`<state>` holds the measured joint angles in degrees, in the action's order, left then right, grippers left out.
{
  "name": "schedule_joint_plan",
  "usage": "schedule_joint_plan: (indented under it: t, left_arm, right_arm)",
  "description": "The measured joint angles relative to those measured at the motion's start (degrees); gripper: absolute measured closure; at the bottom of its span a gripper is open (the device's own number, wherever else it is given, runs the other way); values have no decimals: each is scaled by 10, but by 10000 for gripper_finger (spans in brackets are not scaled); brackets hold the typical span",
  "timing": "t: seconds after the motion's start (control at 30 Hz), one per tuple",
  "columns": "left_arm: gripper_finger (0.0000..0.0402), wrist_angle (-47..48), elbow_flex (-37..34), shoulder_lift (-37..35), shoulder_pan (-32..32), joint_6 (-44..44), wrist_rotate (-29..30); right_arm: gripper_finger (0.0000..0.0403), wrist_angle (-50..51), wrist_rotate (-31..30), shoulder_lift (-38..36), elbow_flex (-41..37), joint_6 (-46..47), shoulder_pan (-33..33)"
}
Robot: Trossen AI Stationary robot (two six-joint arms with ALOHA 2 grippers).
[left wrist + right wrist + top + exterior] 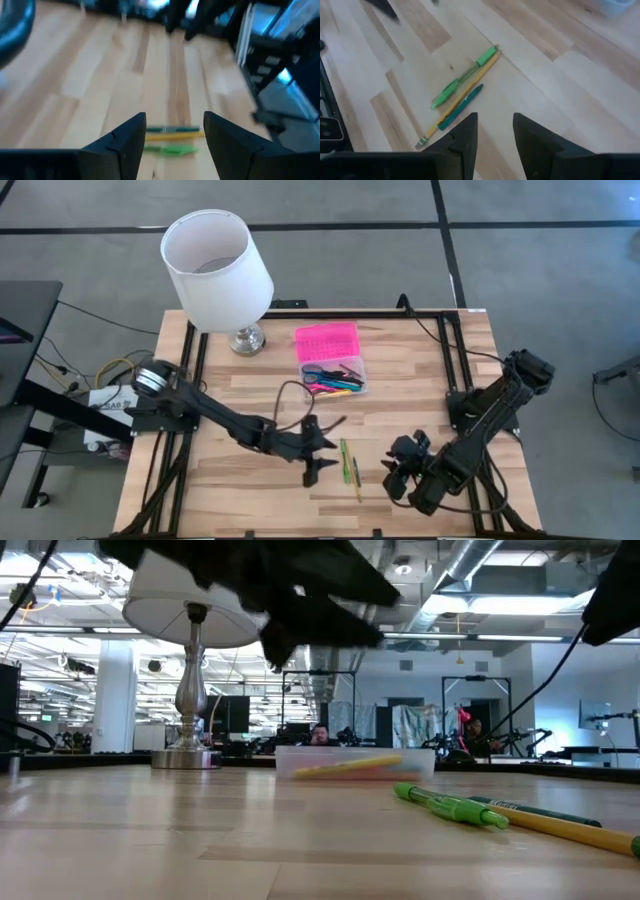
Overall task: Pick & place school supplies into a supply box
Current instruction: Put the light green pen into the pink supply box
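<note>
Green, yellow and teal make up the last loose group of school supplies: a light green plastic pen (462, 80), a long yellow pencil (462, 95) and a dark teal pen (461, 106), lying side by side and touching on the wooden table (240, 395), near its front edge and between the two arms. They lie roughly parallel, running near-to-far, which suits a pinch across their thin width.

The supply box, a small clear plastic case (360, 373) with its bright pink ribbed lid (326, 340) swung back on the far side, sits at the middle of the table, well apart from the three loose items. The lid is open so items can drop straight in. Pink, yellow, blue and dark pens and what look like blue-handled scissors already lie inside, so the task appears mostly done.

Left gripper (314, 472) hovers just left of the trio, fingers part open and empty; in its wrist view the pens (171, 140) lie crosswise just beyond the gap, a good line-up for a descent and pinch. It seems the likelier arm to pick next.

Right gripper (398, 476) hangs just right of the trio, fingers parted and holding nothing, apparently waiting.

A white lampshade on a silver metal lamp base (246, 338) stands at the far left of the table, clear of any path to the box.

Risk: three touching items may get nudged or lifted together.
</note>
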<state>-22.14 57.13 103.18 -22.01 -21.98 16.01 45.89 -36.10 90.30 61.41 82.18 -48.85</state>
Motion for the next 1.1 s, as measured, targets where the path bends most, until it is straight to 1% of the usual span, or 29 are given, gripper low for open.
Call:
schedule_joint_plan:
  t: [0.1,0.23,0.33,0.43,0.6,0.77,1.1]
  left_arm:
    - [207,-12,30,47,5,2,-8]
    - [207,-23,81,106,9,37,-30]
    - [207,-3,115,151,14,50,-57]
    - [207,32,144,172,18,53,-70]
    - [207,91,156,180,18,78,-68]
    - [207,146,157,180,20,79,-67]
    - [207,139,157,180,19,74,-57]
  right_arm:
    - [286,1,2,0,0,-14,6]
    - [286,1,2,0,0,-16,6]
    - [286,3,2,0,0,-16,6]
    - [286,4,7,0,0,-9,4]
    - [286,5,16,0,0,3,-1]
    - [286,5,16,0,0,4,-1]
    - [286,15,13,0,0,4,7]
